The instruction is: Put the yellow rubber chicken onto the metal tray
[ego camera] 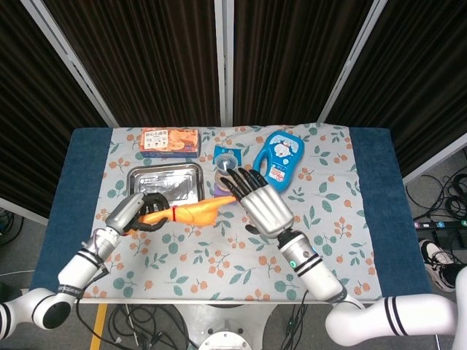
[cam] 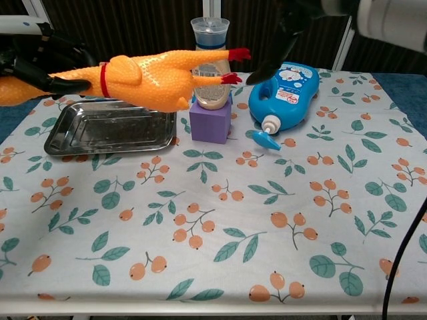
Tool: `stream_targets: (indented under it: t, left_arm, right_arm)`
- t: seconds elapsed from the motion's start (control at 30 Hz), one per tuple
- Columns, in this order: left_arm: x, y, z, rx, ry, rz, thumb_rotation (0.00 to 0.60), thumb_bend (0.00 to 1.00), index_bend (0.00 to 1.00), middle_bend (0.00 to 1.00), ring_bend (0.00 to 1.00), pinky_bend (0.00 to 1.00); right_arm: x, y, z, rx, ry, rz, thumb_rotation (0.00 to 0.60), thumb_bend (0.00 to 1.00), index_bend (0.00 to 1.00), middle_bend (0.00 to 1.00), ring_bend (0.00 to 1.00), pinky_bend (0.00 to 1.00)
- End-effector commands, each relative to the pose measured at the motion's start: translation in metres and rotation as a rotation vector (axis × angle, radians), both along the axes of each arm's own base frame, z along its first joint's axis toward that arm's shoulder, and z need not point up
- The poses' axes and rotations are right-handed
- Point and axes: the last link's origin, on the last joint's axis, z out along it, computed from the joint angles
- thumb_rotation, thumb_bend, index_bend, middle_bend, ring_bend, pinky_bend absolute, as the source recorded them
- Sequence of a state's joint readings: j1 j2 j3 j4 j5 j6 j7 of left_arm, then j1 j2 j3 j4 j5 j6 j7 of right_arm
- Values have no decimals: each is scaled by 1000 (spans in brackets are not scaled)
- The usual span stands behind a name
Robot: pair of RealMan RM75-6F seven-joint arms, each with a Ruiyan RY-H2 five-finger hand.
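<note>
Chicken in the air, left hand alone on it, tray bare beneath.
Left hand point(ego camera: 140, 211) grips the head end of the yellow rubber chicken point(cam: 143, 79), fingers wrapped round it, and the toy hangs level above the counter point(cam: 220, 220), its body over the near right corner of the metal tray point(ego camera: 165, 184), legs and red feet poking out toward the purple block point(cam: 211, 122). Right hand point(ego camera: 260, 203) is off it, fingers spread wide, holding nothing, hovering just beside the feet. The tray sits flat on the floral cloth with nothing in it. A capped bottle point(cam: 209, 33) stands on the purple block; the blue bottle point(cam: 284, 90) lies on its side right of that, and a snack box point(ego camera: 169, 139) lies behind the tray.
</note>
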State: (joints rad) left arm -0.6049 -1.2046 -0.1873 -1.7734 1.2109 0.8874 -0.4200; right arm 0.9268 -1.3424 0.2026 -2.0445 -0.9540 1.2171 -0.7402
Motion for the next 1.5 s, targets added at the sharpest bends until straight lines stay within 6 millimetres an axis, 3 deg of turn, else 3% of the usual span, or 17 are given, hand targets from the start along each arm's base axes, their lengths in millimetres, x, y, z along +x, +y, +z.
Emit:
stream_targets:
  t: [0.03, 0.27, 0.4, 0.5, 0.93, 1.1, 1.2, 1.4, 1.5]
  left_arm:
    - [-19, 5, 7, 41, 31, 31, 600, 787, 743, 780, 711, 838]
    - [-71, 17, 17, 127, 161, 94, 600, 787, 738, 767, 683, 795]
    - [-88, 29, 10, 177, 172, 142, 600, 787, 734, 763, 674, 746]
    - [-89, 39, -1, 211, 157, 161, 600, 787, 730, 754, 647, 727]
    - [-75, 68, -39, 233, 273, 92, 600, 776, 642, 594, 399, 468]
    - [-73, 68, -47, 201, 313, 87, 600, 678, 482, 455, 271, 393]
    - [-73, 66, -51, 176, 326, 99, 600, 542, 374, 355, 212, 356]
    - [-73, 64, -54, 174, 349, 133, 600, 275, 282, 246, 158, 301]
    - [-73, 62, -49, 200, 338, 147, 600, 197, 250, 204, 139, 281]
  right_arm:
    - [-20, 6, 27, -44, -19, -10, 600, 0, 0, 0, 7, 113]
    - [-64, 20, 74, -123, -38, -23, 600, 0, 0, 3, 7, 112]
    - [-84, 30, 88, -133, -58, -38, 600, 0, 0, 4, 7, 112]
    - [-96, 35, 95, -140, -73, -47, 600, 0, 0, 4, 7, 112]
    - [-128, 45, 114, -173, -125, -110, 600, 0, 0, 5, 7, 112]
    - [-134, 43, 117, -181, -145, -129, 600, 0, 0, 5, 7, 112]
    - [-138, 43, 117, -177, -153, -142, 600, 0, 0, 5, 7, 112]
    - [-143, 41, 119, -183, -166, -157, 600, 0, 0, 5, 7, 112]
    - [-146, 41, 121, -187, -172, -166, 600, 0, 0, 5, 7, 112]
